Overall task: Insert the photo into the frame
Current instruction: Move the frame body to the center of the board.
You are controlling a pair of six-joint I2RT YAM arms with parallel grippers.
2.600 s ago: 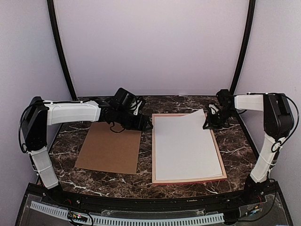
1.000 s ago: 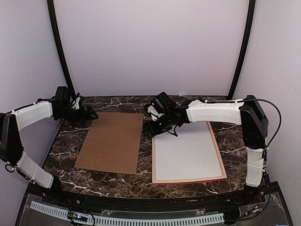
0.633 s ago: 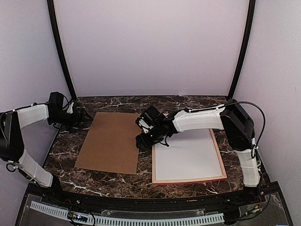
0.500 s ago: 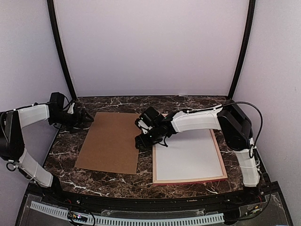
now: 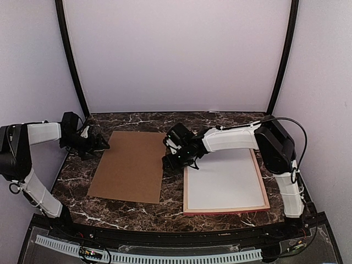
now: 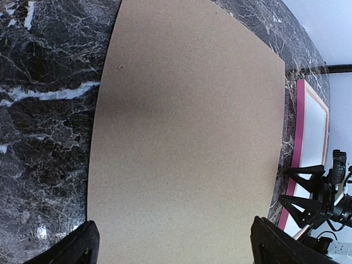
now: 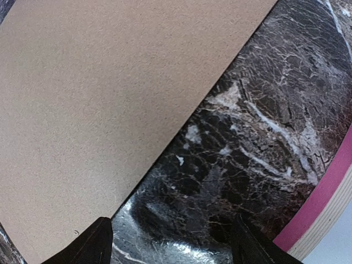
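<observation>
The frame (image 5: pixel 226 210), pink-red with pale wood sides, lies flat on the right half of the marble table. A white sheet (image 5: pixel 224 179), which looks like the photo's blank back, lies flat inside it; no printed side shows. My right gripper (image 5: pixel 171 161) hangs open over bare marble just off the frame's far left corner, nothing between its fingers (image 7: pixel 173 236). The right wrist view catches the frame's pink edge (image 7: pixel 322 195) at lower right. My left gripper (image 5: pixel 102 144) stands open at the far left, looking across the table to the frame (image 6: pixel 293 143), its jaws (image 6: pixel 176 245) empty.
A plain brown hardboard panel (image 5: pixel 132 165) lies flat left of the frame, filling most of the left wrist view (image 6: pixel 187 121) and the upper left of the right wrist view (image 7: pixel 99 93). A narrow strip of marble (image 7: pixel 242 137) separates panel and frame. Black uprights and pale walls close in the back.
My right arm swung from the frame's far right corner to its far left corner, and the sheet's raised corner now lies flat. The frame slid slightly right. My left arm drew back left.
</observation>
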